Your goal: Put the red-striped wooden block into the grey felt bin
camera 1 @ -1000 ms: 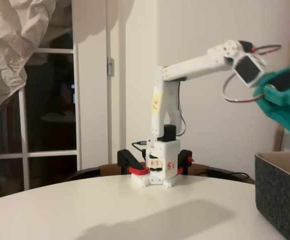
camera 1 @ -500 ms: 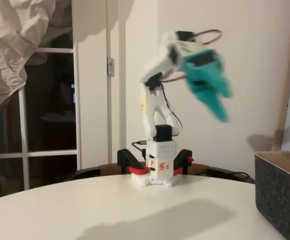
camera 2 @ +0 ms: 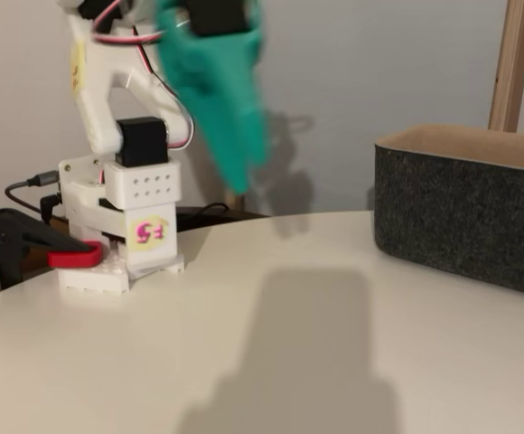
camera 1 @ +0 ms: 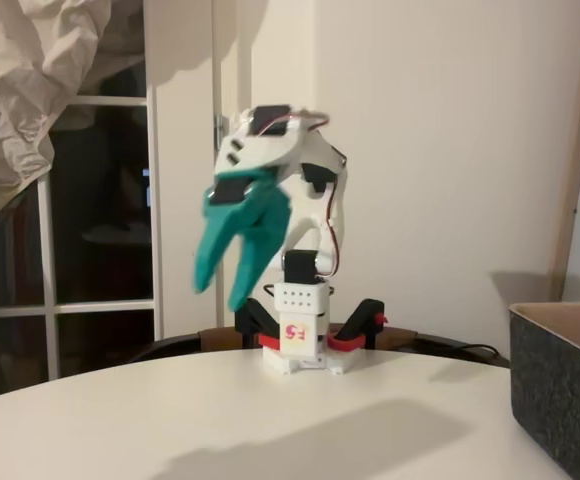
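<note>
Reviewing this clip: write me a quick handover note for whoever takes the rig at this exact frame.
Gripper: teal, open, nothing between the fingers, raised above the table, pointing down, left of the arm's base in a fixed view; blurred by motion.
Grey felt bin: on the table at the right edge in both fixed views.
Red-striped wooden block: not seen on the table; the bin's inside is hidden, so whether it went in cannot be told.
Left: look into the bin to confirm.

Teal pincer (camera 1: 220,290), charcoal bin (camera 2: 461,217).
</note>
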`<state>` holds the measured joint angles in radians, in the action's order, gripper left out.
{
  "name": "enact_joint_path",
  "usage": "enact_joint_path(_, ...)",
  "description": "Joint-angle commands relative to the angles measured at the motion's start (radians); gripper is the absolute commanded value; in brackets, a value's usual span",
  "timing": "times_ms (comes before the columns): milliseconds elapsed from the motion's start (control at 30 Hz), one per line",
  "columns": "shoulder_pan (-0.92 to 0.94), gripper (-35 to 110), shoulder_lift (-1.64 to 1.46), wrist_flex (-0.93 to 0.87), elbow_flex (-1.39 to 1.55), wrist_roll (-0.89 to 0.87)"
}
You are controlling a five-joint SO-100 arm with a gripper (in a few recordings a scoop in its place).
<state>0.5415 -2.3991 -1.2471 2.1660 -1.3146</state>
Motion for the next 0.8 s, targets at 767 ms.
enact_joint_path(767,0.275,8,-0.899,0.291,0.925,-0.137)
